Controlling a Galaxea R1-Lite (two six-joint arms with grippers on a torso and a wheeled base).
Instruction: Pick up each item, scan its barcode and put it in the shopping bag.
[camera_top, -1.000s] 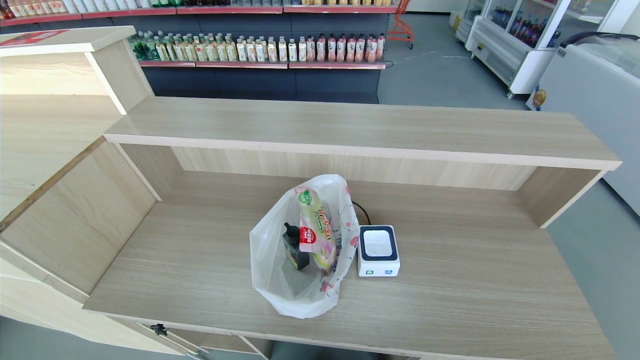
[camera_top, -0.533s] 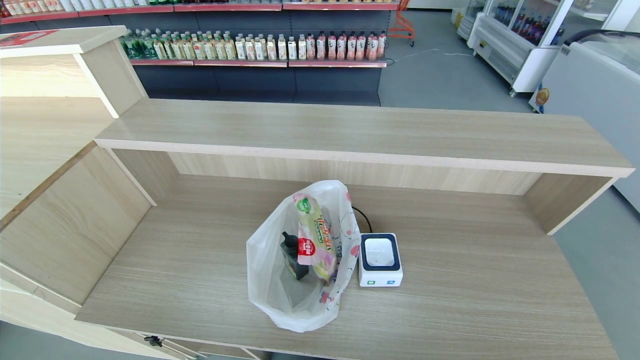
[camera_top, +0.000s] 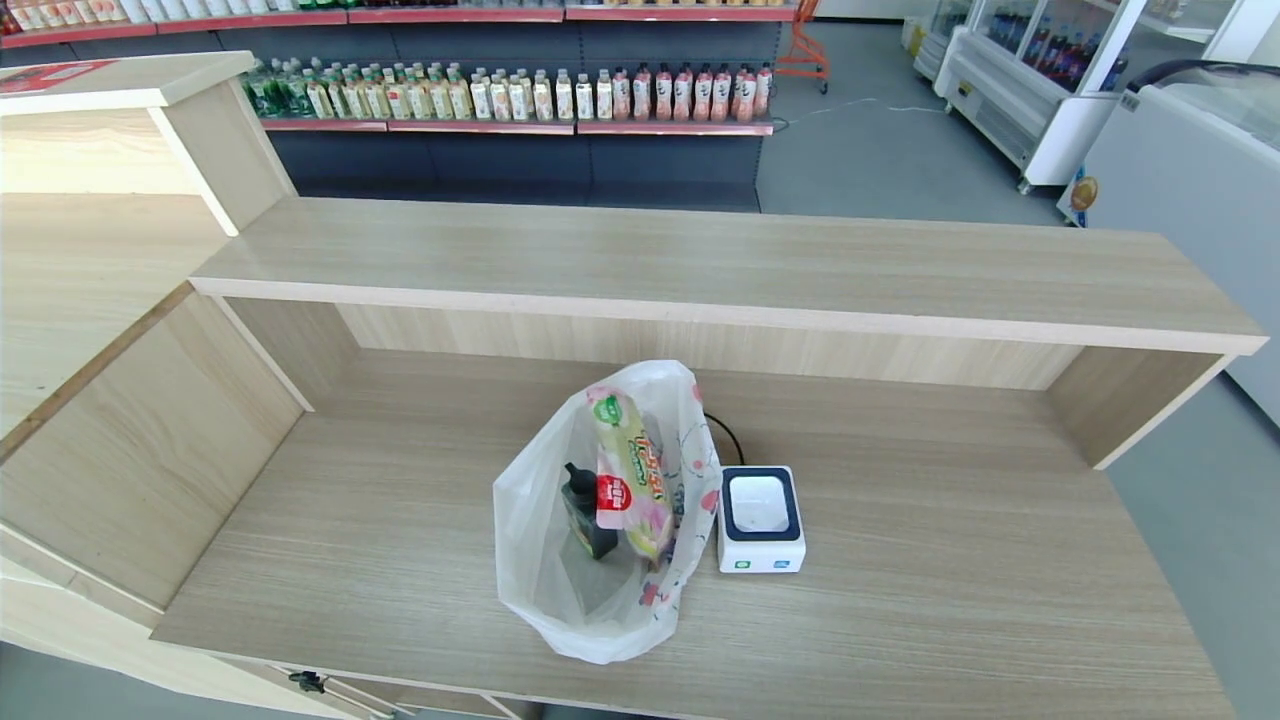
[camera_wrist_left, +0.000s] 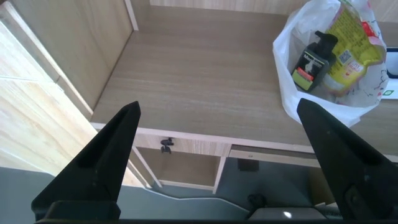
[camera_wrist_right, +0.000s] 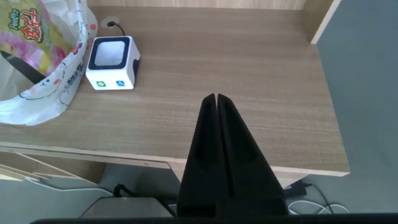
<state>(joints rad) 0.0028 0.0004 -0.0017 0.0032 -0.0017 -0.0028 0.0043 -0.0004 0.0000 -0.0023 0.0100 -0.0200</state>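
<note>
Left claw (camera_wrist_left: 219, 107) hangs released off the tabletop's (camera_top: 950, 560) near edge, shopping bag (camera_top: 530, 560) mid-tabletop holds bottle (camera_top: 588, 515) and snack packet (camera_top: 630, 470), scanner (camera_top: 760, 520) just beside, right claw (camera_wrist_right: 216, 101) clenched on nothing, so I'd call bagging finished, arms need only keep clear

The lower part of the dark bottle (camera_top: 588, 512) and the foot of the snack packet (camera_top: 632, 470) are veiled by the film of the shopping bag (camera_top: 545, 590). What lies on the bag's bottom cannot be made out. The cable (camera_top: 730, 432) of the scanner (camera_top: 760, 520) is partly hidden behind the bag. In both wrist views the bag is cut off by the picture's edges. The finger bases of the left gripper (camera_wrist_left: 219, 104) and the right gripper (camera_wrist_right: 216, 96) are cut off likewise. The labels of the shelf bottles (camera_top: 520, 95) are too small to be told.
</note>
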